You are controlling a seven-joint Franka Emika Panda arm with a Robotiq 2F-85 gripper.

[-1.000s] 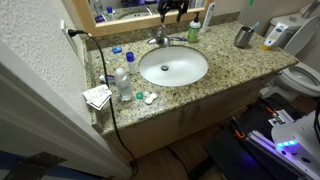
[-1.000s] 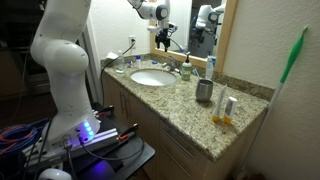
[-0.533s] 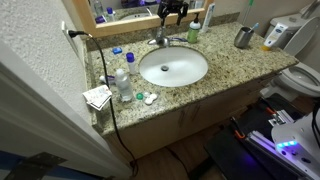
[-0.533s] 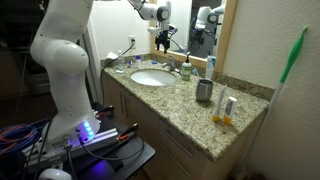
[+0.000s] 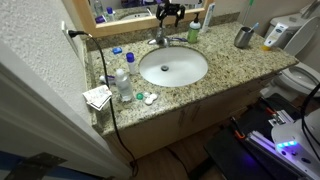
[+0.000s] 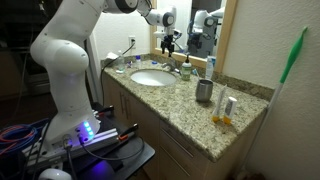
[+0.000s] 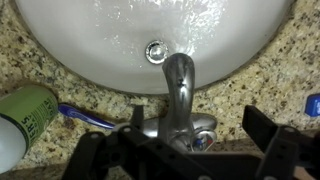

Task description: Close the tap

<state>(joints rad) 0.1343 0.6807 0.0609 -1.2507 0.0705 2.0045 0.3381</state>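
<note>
Chrome curved-spout tap (image 7: 180,85) now lies below the black tool's (image 7: 190,135) wide-open, empty jaws — freshly lined up. Closing looks undone.

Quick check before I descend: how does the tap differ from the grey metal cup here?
The tap sits at the back rim of the basin; the metal cup stands off to one side on the granite. The tap has a curved spout reaching over the basin; the cup is a plain upright cylinder. The tap is shiny chrome, the cup duller grey. Both are metal.
</note>
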